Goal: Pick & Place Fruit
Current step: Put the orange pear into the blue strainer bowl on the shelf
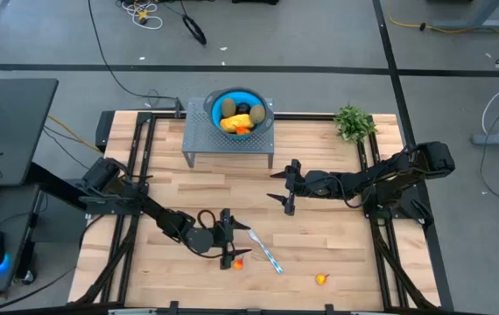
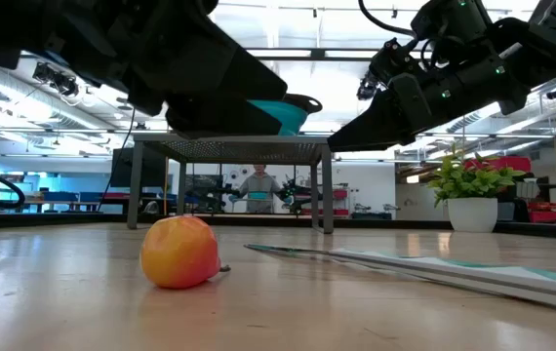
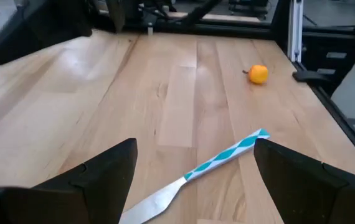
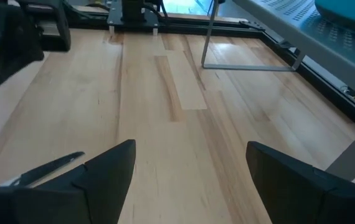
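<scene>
With jaws spread, the left gripper point(image 1: 228, 238) hangs just beside the knife point(image 1: 265, 249), almost over the small orange-red fruit point(image 1: 237, 262) on the table, far nearer than the right gripper point(image 1: 289, 185).

fruits in bowl point(image 1: 236, 112) on rack point(image 1: 199, 140), knife point(image 1: 264, 249) near front edge
</scene>
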You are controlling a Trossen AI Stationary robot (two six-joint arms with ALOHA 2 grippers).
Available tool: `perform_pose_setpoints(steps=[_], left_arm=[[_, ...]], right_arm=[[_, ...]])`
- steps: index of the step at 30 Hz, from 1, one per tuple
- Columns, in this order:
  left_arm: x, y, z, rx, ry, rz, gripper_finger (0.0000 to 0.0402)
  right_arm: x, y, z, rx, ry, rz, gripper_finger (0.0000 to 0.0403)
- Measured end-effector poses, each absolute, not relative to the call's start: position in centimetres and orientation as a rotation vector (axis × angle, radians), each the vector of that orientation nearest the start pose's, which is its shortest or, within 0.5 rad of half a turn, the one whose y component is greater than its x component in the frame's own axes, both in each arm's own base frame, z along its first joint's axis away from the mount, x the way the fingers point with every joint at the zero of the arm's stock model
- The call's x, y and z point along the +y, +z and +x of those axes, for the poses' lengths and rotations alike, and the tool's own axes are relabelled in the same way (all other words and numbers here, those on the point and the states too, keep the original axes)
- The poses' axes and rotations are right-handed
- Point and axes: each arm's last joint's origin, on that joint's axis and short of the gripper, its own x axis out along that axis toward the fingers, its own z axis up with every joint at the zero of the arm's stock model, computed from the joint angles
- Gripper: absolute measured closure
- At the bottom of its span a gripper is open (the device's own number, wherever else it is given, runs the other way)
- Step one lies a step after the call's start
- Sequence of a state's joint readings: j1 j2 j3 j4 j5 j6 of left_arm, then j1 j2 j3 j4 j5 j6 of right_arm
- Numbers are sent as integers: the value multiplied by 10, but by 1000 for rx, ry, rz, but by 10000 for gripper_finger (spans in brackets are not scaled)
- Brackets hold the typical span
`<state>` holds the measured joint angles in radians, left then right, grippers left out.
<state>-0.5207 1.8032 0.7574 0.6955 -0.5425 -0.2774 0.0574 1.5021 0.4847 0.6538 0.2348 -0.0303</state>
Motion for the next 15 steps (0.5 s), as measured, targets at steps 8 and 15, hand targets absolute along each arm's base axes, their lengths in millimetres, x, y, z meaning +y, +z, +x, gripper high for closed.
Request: perform_pose_setpoints(steps=[8, 15], left_arm=[[-170, 156, 305, 255, 37, -236, 70], [-203, 161, 295, 336, 88, -268, 70]], right_arm=[[10, 153, 270, 396, -158, -87, 87], [11, 151, 269, 417, -122, -115, 87]])
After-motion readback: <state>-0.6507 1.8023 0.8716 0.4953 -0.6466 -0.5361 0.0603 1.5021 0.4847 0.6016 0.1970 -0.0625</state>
